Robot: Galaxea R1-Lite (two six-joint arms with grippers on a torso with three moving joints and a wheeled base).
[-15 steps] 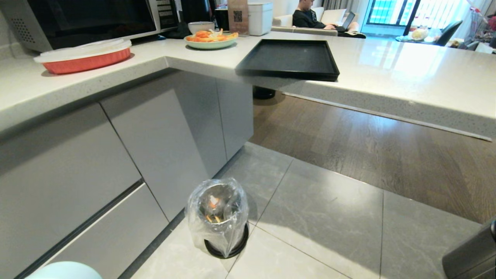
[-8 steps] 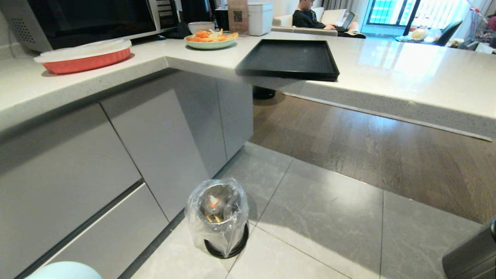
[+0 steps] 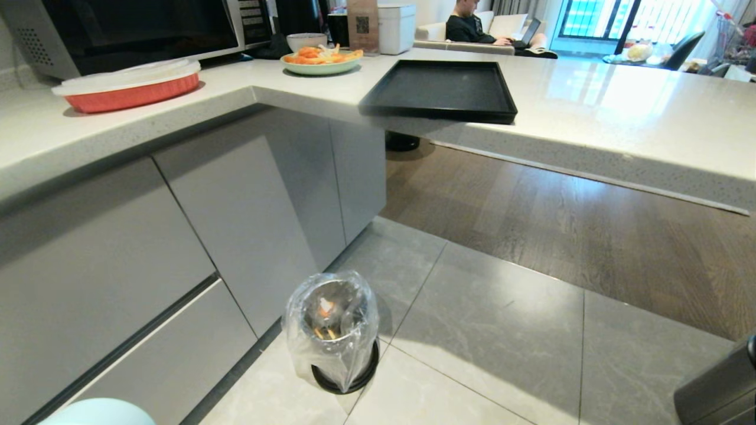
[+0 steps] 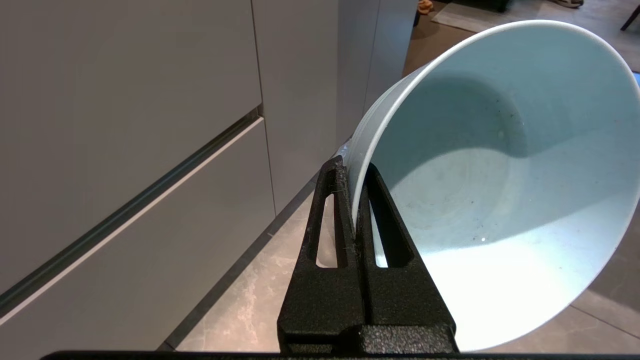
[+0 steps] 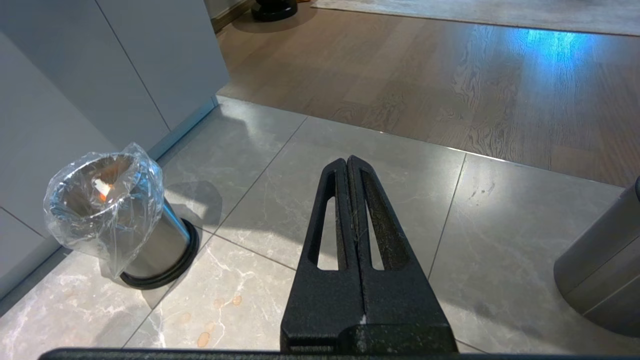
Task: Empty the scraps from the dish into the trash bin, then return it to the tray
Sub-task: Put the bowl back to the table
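Note:
My left gripper (image 4: 352,170) is shut on the rim of the dish (image 4: 495,175), a pale blue bowl tipped on its side, its inside bare of scraps. A curve of the dish (image 3: 97,412) peeks in at the head view's bottom left. The trash bin (image 3: 333,327), silver with a crinkled clear bag over its rim, stands on the floor tiles by the cabinets, with orange scraps (image 3: 325,307) inside; the right wrist view shows the trash bin (image 5: 112,215) too. The black tray (image 3: 440,88) lies on the counter, overhanging its edge. My right gripper (image 5: 347,162) hangs shut over the tiles, holding nothing.
Grey cabinet fronts (image 3: 177,236) run along the left of the bin. On the counter sit a red baking dish (image 3: 127,85), a plate of carrot sticks (image 3: 322,59), a microwave (image 3: 130,26). A grey cylinder (image 5: 600,270) stands at the right. A person sits far back (image 3: 469,23).

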